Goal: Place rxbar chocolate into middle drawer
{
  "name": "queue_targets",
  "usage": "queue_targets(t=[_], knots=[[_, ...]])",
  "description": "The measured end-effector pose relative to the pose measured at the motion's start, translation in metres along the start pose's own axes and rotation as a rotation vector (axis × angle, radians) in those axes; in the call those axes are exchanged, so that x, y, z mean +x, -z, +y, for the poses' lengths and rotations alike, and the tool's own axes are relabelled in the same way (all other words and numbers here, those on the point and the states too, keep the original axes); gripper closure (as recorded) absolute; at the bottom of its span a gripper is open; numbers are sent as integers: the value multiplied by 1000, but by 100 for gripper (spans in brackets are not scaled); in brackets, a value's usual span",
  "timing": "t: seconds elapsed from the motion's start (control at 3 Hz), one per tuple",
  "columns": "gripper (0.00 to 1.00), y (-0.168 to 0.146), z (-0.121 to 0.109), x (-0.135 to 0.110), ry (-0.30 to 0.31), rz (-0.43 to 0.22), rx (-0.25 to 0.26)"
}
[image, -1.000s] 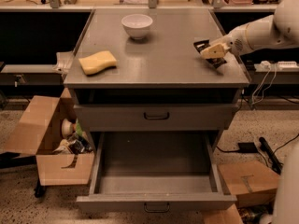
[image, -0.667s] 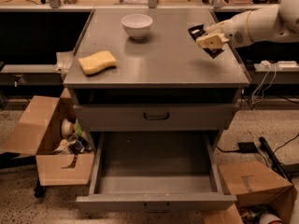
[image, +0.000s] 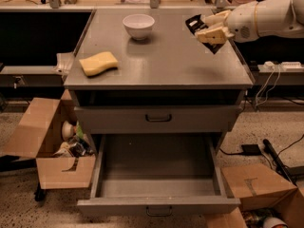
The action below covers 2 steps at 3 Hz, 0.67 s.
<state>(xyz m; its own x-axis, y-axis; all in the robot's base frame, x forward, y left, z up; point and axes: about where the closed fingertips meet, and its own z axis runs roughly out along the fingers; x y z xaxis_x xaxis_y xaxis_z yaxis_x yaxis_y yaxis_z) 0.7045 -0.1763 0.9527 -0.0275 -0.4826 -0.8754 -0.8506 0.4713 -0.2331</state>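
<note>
Arm (image: 266, 15) reaches in from the right over the cabinet top (image: 171, 63), its gripper (image: 209, 31) clamped on the rxbar chocolate (image: 193, 23), held tilted above the right rear corner. The middle drawer (image: 190, 206) stands pulled out, grey floor showing; the upper drawer (image: 118, 118) is closed. A white bowl (image: 138, 25) sits rear centre and a yellow sponge (image: 98, 62) near the left edge. Cardboard boxes (image: 45, 141) flank the open drawer.

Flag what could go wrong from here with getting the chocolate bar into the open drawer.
1. The gripper holds the rxbar chocolate over the cabinet top, near its right rear. Wrapper sticks out both sides of the grip, so it may twist or slip in transit.
2. The middle drawer sits low and forward. Descending, the arm could clip the top's front edge or the upper drawer.
</note>
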Motion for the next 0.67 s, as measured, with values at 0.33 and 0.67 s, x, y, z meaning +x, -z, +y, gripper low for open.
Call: queue_targets(t=[0.33, 0.67], knots=[[100, -9, 26, 12, 56, 19, -72], [100, -3, 69, 14, 171, 27, -140]])
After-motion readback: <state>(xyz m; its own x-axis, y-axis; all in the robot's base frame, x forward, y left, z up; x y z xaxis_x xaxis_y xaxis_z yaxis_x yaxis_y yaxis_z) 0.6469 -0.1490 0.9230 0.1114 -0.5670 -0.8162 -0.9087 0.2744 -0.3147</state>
